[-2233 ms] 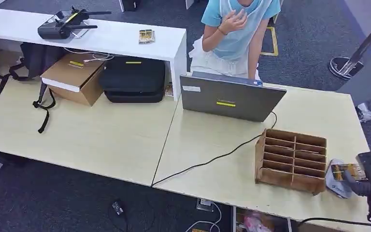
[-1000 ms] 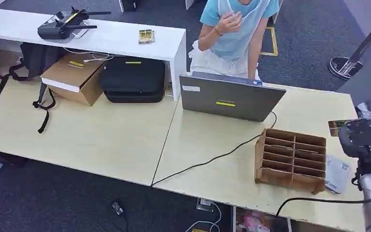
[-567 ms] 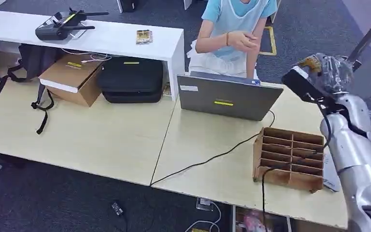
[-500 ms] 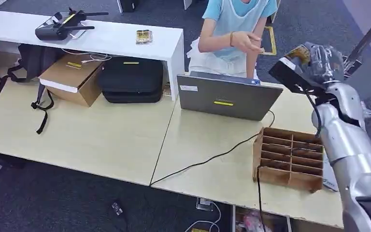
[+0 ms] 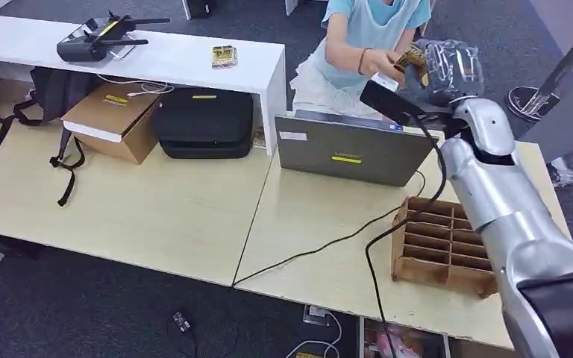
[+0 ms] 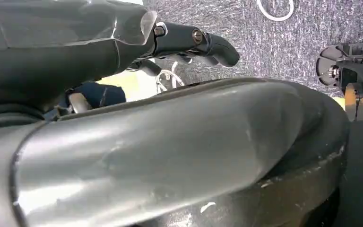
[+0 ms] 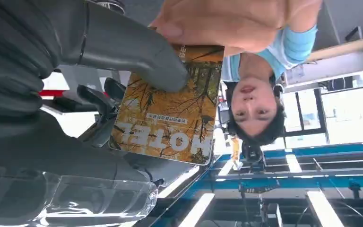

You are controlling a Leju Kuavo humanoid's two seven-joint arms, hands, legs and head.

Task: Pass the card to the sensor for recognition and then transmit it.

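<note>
From the head view, the right hand (image 5: 436,71) is raised above the far edge of the counter (image 5: 194,216), past the open laptop (image 5: 354,153), and reaches toward the person (image 5: 369,37) seated behind it. The card (image 5: 415,57) sits at the front of that hand, and the person's hand (image 5: 383,63) has come up to meet it. The wooden slotted rack (image 5: 448,246) stands near the counter's right edge, under the silver forearm. I cannot make out a sensor in this frame, so whether the recognition step is done cannot be read from here; judging by the posture, the task is in its last part, the hand-over.

In the left wrist view, the left hand (image 6: 123,127) hangs over grey carpet, its dark fingers (image 6: 203,42) loosely extended with nothing between them.

The right wrist view gives the close detail. The right hand (image 7: 66,71) pinches the card (image 7: 168,116), an orange printed one, with the thumb (image 7: 132,54) pressed on its face and darker fingers behind it. The person's hand (image 7: 227,23) already grips the card's far edge, touching it beside the thumb. So both parties hold the card at once. What seems left is for the robot's fingers to let go so the person can take it away.
</note>
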